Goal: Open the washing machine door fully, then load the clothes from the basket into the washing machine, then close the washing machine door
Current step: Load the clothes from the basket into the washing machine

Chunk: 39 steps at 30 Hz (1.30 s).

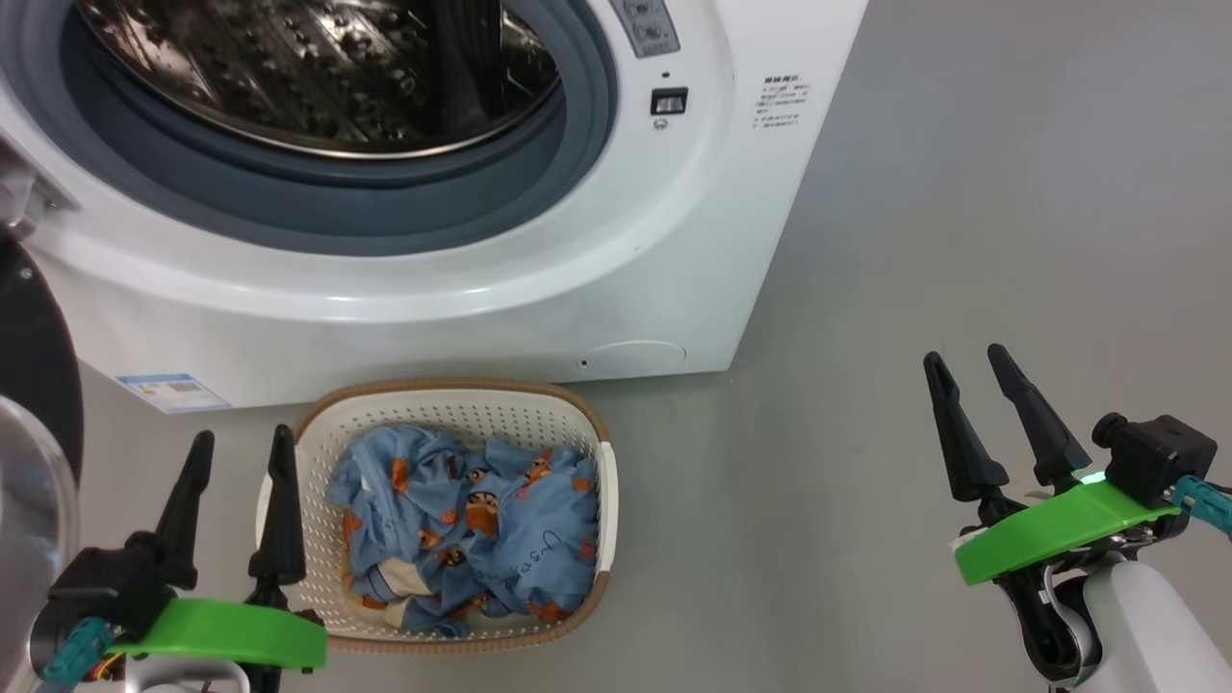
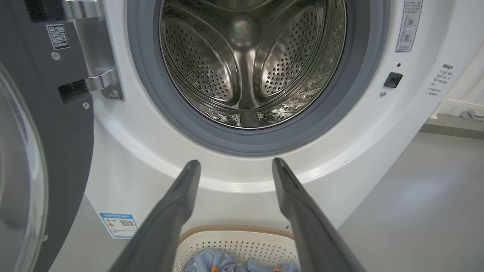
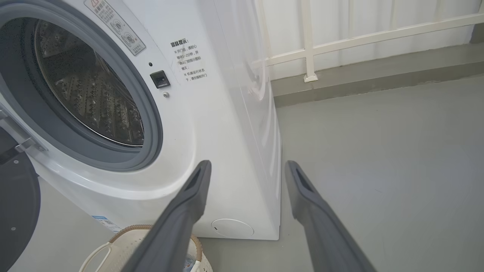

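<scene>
The white washing machine (image 1: 674,250) stands with its steel drum (image 2: 249,60) exposed. Its black door (image 2: 41,151) is swung wide to the left, glass bowl at the frame edge (image 1: 29,500). On the floor in front sits the cream basket (image 1: 597,452) holding light blue bear-print clothes (image 1: 472,525). My left gripper (image 1: 241,452) is open beside the basket's left rim, holding nothing. My right gripper (image 1: 967,371) hovers open over bare floor well to the right of the basket. In the left wrist view the basket (image 2: 234,241) lies below the open left gripper (image 2: 235,165). The right gripper (image 3: 247,166) points at the machine's right corner.
Grey floor (image 1: 962,192) stretches to the right of the machine. A white railing (image 3: 340,37) and a low kerb run along the back wall. A blue sticker (image 1: 173,390) marks the machine's lower left front.
</scene>
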Available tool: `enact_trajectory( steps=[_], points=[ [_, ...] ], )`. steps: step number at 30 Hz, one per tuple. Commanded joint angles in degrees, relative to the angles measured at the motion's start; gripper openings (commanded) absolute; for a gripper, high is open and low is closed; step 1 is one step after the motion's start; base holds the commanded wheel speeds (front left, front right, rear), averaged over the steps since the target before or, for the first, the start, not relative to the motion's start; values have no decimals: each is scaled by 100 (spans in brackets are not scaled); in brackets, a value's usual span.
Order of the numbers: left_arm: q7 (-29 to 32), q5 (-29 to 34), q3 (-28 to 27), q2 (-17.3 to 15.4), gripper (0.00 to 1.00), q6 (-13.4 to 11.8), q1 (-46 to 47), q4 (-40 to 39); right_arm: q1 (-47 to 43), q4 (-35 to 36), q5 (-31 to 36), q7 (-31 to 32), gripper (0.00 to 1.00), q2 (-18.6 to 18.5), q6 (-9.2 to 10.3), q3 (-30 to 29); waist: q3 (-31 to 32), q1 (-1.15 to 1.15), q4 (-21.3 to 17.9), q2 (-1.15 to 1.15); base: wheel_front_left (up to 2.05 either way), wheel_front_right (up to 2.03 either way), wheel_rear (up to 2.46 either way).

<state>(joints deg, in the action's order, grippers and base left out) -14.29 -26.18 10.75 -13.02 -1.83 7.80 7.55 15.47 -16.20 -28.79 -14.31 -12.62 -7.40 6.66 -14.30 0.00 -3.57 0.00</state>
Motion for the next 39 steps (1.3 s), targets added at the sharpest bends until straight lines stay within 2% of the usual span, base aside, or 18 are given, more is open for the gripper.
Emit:
enact_trajectory(
  steps=[1, 22, 39],
  points=[
    [-42, 103, -175, -182, 100, 21, 246, -85, 124, 174, 22, -69, 100, -16, -9, 89, -201, 0, -52, 0, 0, 0, 0],
    [24, 46, 44, -166, 100, 234, 996, 659, 521, 336, 28, -69, 100, 83, -9, 60, -1214, 0, -237, 0, 0, 0, 0],
    [30, -63, 606, 67, 100, 787, 2125, 2366, 856, 403, 29, -69, 100, 187, -9, 13, -2142, 0, -430, 0, 0, 0, 0]
  ],
)
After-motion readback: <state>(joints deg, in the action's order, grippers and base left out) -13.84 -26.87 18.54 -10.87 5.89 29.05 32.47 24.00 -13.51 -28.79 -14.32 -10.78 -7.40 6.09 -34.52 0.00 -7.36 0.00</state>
